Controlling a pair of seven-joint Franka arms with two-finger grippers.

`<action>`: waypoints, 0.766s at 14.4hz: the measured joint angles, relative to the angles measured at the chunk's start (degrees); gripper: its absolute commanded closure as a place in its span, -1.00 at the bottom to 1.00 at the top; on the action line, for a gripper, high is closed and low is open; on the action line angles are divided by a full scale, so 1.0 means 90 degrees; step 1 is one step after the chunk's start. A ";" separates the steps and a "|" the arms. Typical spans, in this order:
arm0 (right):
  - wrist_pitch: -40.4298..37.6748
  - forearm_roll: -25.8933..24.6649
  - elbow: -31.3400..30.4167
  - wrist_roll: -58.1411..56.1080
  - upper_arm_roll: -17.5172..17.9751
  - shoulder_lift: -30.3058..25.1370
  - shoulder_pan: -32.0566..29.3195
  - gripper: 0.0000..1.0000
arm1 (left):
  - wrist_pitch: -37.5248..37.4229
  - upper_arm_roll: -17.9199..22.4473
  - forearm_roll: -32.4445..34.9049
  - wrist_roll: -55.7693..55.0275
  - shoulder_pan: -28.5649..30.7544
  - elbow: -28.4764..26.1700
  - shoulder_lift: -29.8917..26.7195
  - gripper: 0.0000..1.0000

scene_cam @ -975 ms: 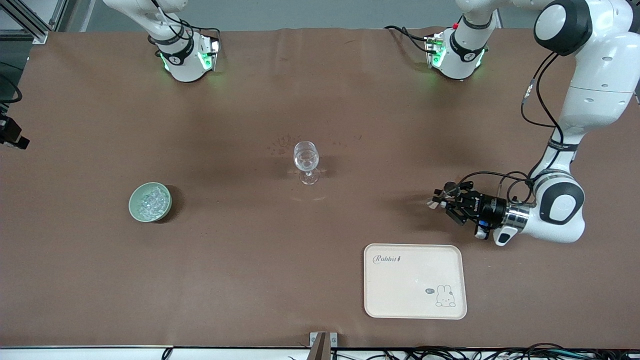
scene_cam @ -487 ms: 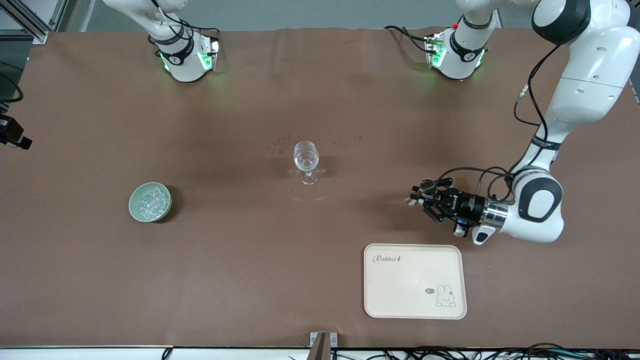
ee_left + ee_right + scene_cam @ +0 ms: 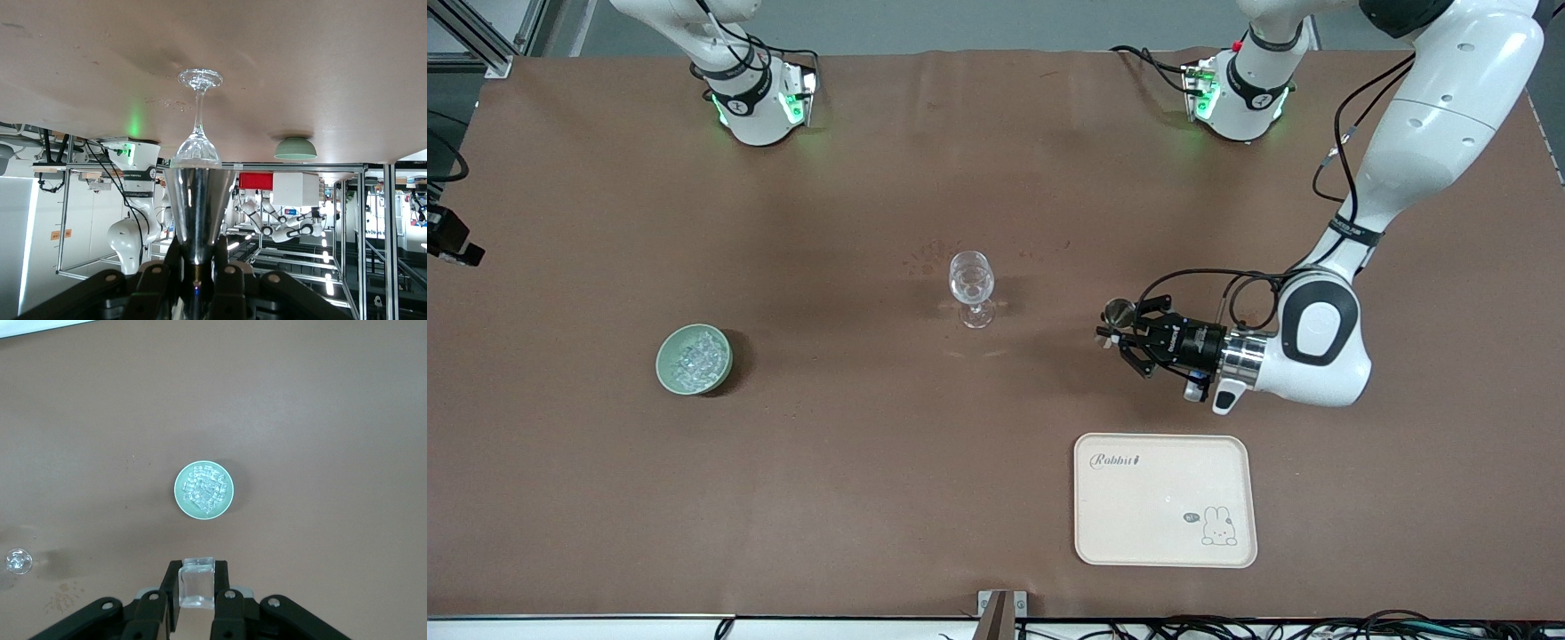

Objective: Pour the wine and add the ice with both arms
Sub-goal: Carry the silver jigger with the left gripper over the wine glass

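Brown bench (image 3: 854, 498), two Franka arms based along its robot edge

Left gripper (image 3: 1112, 331): low over bare bench between wine glass (image 3: 971, 286) and left arm's end, fingers (image 3: 152, 275) clenched on a silvery metal jigger (image 3: 197, 210), upper cup flaring out past the fingertips; wine inside not discernible

Right gripper (image 3: 197, 587): high over the pale green bowl (image 3: 203, 489), at the left edge of the front view; fingers (image 3: 171, 583) clamped on one clear ice cube (image 3: 197, 583)

Wine glass: clear, stemmed, upright near bench centre, well apart from bowl and tray

Bowl (image 3: 694, 358): toward right arm's end, somewhat nearer the front camera than the glass, heaped with remaining ice (image 3: 697, 356)

Tray (image 3: 1165, 500): cream, rounded corners, printed "Rabbit" and a small bunny, nearer the front camera than the left gripper
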 measured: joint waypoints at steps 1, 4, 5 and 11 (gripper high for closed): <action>0.0000 0.0021 0.0000 0.0000 0.0000 0.0000 0.0000 0.97 | 0.0133 -0.0099 0.0000 -0.0086 0.0011 -0.0077 -0.0075 0.99; 0.0000 0.0050 0.0000 0.0000 -0.0001 0.0000 0.0000 0.97 | 0.0670 -0.0551 0.0000 -0.0566 -0.0002 -0.0288 -0.0351 0.99; 0.0000 0.0051 0.0000 0.0000 -0.0001 0.0000 0.0000 0.97 | 0.0846 -0.0671 0.0000 -0.0764 -0.0064 -0.0333 -0.0462 0.99; 0.0000 0.0066 0.0000 0.0000 0.0000 0.0000 0.0000 0.97 | 0.1938 -0.0748 -0.0001 -0.1774 -0.0952 -0.0499 -0.1004 0.99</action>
